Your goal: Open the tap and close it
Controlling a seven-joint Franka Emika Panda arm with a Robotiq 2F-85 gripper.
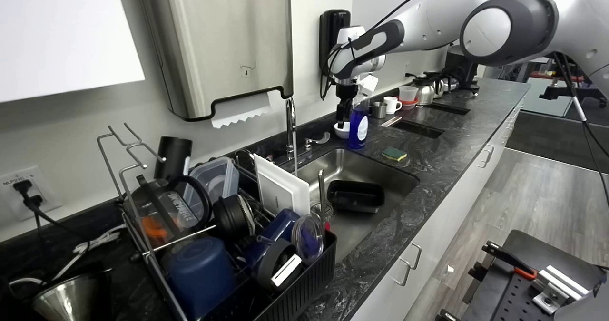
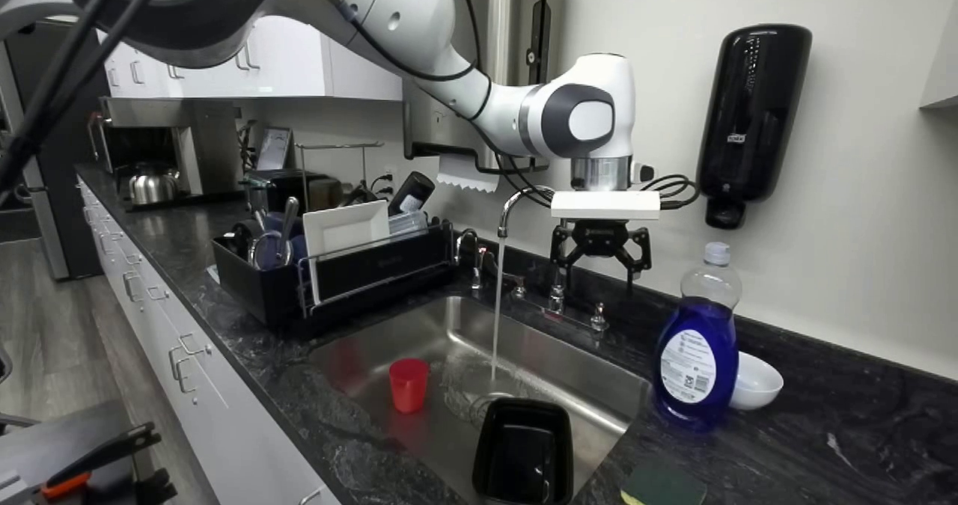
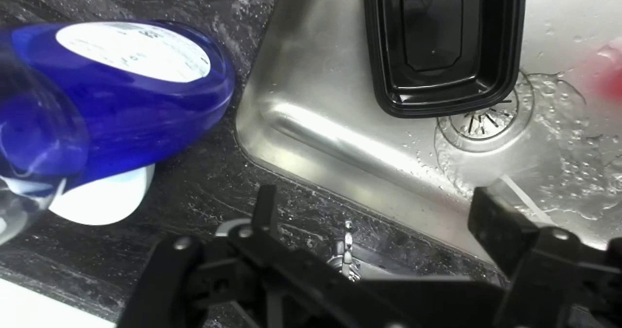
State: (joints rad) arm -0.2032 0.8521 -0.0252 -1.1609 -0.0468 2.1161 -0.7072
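Pincer (image 2: 599, 280) hangs spread and empty above 1 lever (image 2: 599, 318) of the tap (image 1: 289, 121), I suppose placed so because water (image 2: 498, 307) runs and this lever may stop it.

On the long, dark desk (image 1: 428, 157) sit a full dish rack (image 2: 385, 265), a tall tap (image 1: 289, 126), a blue bottle (image 2: 696, 363), a white bowl (image 2: 756, 381) and a green sponge (image 1: 394, 153).

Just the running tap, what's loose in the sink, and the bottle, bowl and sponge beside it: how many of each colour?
Silver: 1 tap
Red: 1 cup
Black: 1 container
Blue: 1 bottle
White: 1 bowl
Green-yellow: 1 sponge
Total: 6
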